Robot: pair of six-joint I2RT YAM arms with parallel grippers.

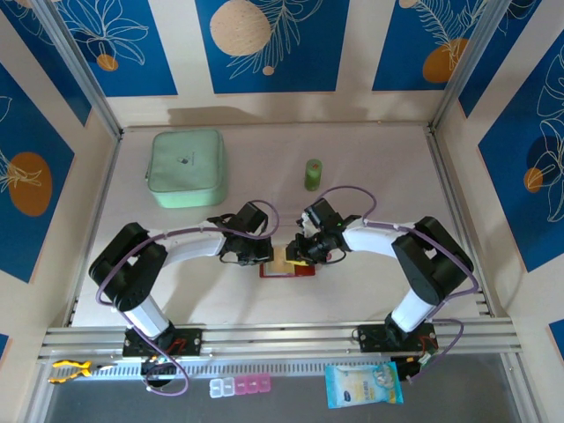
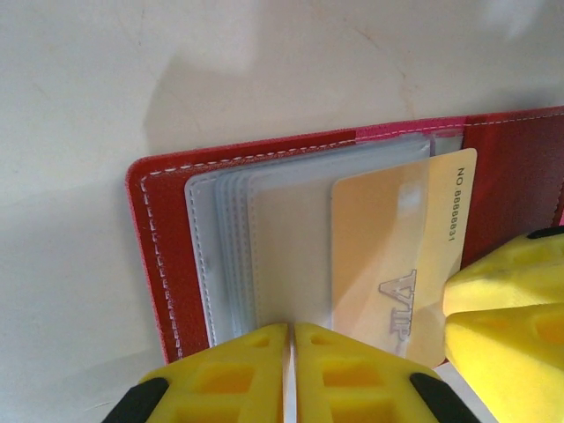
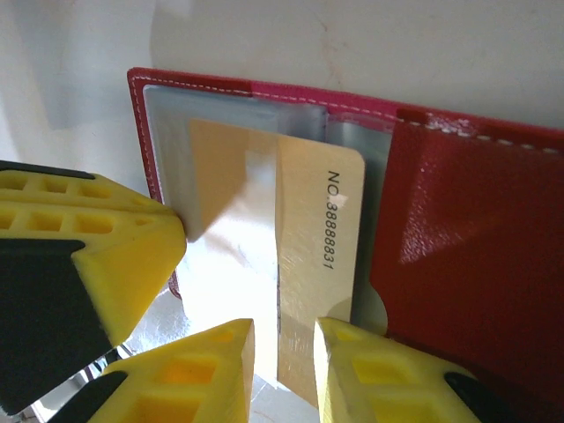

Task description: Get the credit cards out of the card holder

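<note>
The red card holder (image 1: pixel 300 270) (image 2: pixel 163 238) (image 3: pixel 467 229) lies open on the table between the two arms. A beige credit card (image 2: pixel 445 220) (image 3: pixel 317 220) printed with a number and "VIP" sticks partway out of a clear pocket (image 2: pixel 282 247). My right gripper (image 3: pixel 284 324) (image 2: pixel 449 308) is partly open over the free end of that card. My left gripper (image 2: pixel 291 330) (image 1: pixel 267 256) is shut, its yellow fingertips (image 3: pixel 132 247) pinched on the edge of the clear pocket leaves beside the card. No other cards show in the pockets.
A mint-green square pouch (image 1: pixel 187 167) lies at the back left and a small green cylinder (image 1: pixel 313 174) stands at the back centre. Metal rails and patterned walls enclose the table. A blue packet (image 1: pixel 361 385) and a pink pill box (image 1: pixel 240 385) lie in front of the arm bases.
</note>
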